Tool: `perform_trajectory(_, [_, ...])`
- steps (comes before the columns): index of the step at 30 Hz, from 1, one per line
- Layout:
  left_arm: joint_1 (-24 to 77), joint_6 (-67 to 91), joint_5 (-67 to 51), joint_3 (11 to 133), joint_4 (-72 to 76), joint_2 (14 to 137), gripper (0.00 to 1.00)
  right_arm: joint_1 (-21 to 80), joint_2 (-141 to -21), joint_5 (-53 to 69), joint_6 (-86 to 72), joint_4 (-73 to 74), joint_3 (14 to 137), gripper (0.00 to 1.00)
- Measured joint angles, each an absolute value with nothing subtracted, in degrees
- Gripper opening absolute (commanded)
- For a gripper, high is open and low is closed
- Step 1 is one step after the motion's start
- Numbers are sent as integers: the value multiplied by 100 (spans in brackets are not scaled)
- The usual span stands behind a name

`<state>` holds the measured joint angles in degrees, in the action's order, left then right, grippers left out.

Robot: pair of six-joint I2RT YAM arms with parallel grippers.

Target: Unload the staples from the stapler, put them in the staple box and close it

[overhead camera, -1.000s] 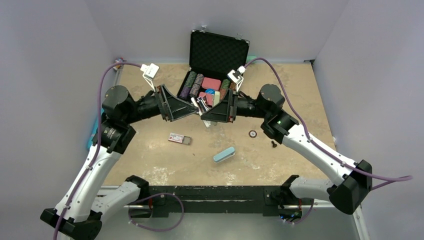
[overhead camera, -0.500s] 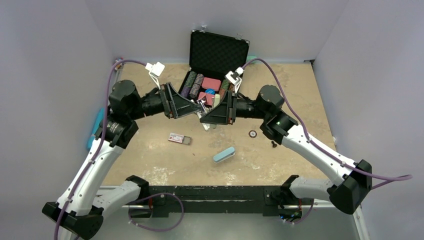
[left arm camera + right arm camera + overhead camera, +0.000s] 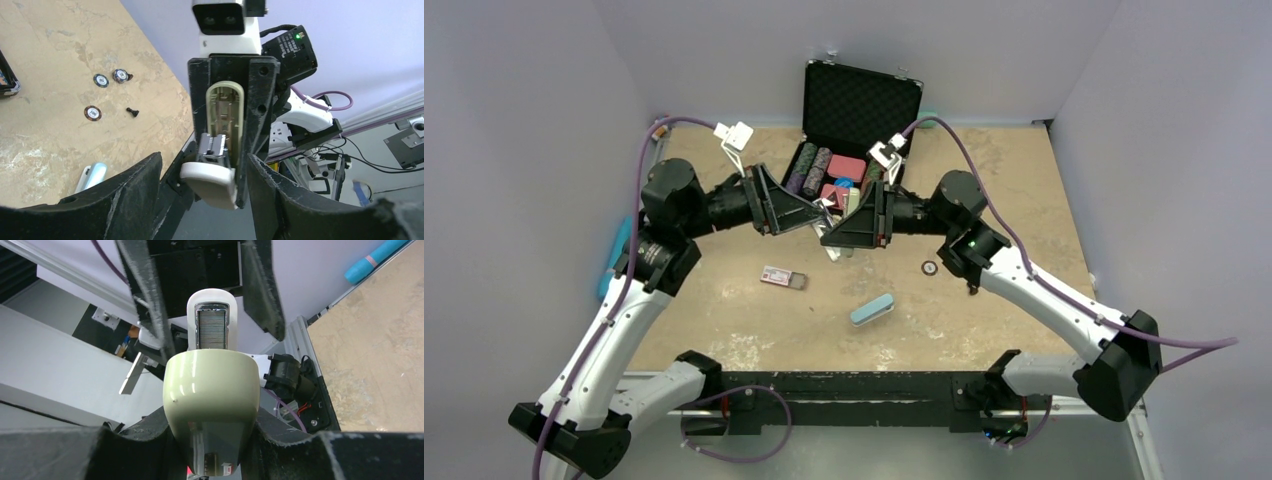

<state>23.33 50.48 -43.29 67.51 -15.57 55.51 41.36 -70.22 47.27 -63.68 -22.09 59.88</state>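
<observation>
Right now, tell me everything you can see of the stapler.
The stapler is pale cream plastic with a chrome staple track, hinged open and held off the table. The right gripper clamps its rounded cream top from both sides. A silver row of staples sits in the track, whose end lies between the fingers of the open left gripper; whether they touch is unclear.

Black case (image 3: 864, 100) (lid up) holds poker chips (image 3: 812, 168).

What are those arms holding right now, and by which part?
The right gripper clamps the opened cream stapler by its sides; the left gripper is open, holding nothing.
</observation>
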Motion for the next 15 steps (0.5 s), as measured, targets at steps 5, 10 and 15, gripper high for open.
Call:
perform_trajectory(5, [2331, 5124, -4318, 6751, -1424, 5559, 63, 4136, -7288, 4781, -6434, -2283, 5996, 0])
perform_trajectory(10, [2329, 5159, -4324, 6751, -1378, 5594, 41, 4136, -7301, 4821, -6521, -2484, 5996, 0])
perform_trajectory(15, [2327, 5229, -4342, 6751, -1332, 5642, 5, 4136, -7299, 4875, -6554, -2593, 5996, 0])
